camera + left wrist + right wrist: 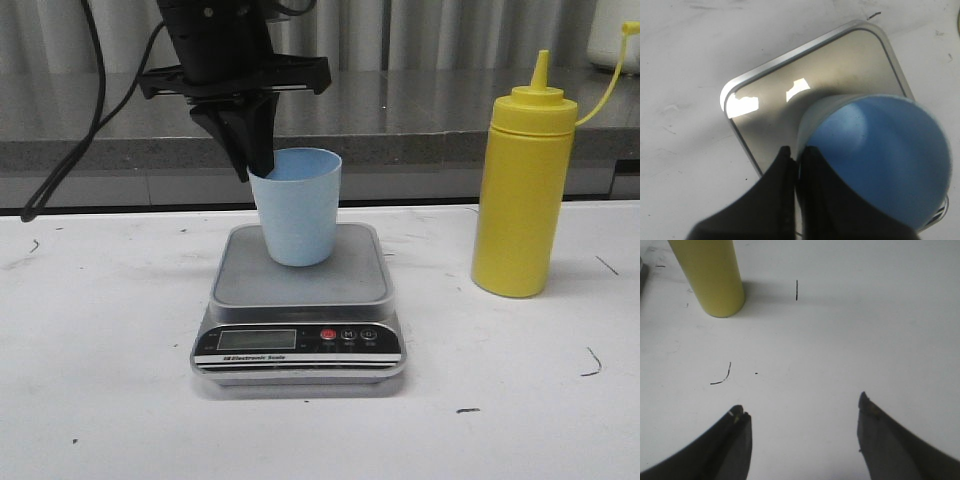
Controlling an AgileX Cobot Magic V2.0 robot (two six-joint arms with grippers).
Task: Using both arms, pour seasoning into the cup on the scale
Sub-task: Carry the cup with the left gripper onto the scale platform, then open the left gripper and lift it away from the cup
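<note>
The light blue cup (pixel 298 205) stands on the silver-grey scale (pixel 300 300), slightly tilted. My left gripper (pixel 255 165) is shut on the cup's left rim, one finger inside and one outside; the left wrist view shows the pinch (pixel 799 155) on the cup (pixel 880 155) over the scale platform (pixel 780 115). The yellow seasoning bottle (pixel 525 190) stands upright on the table right of the scale, its cap strap running up to the right. My right gripper (pixel 802 412) is open and empty above the bare table, with the bottle (pixel 710 275) some way ahead of it.
A white table (pixel 100 350) carries small dark scuff marks (pixel 722 377). A grey ledge and a curtain run along the back. A black cable (pixel 70 150) hangs at the far left. A white object (pixel 615 35) sits at the back right.
</note>
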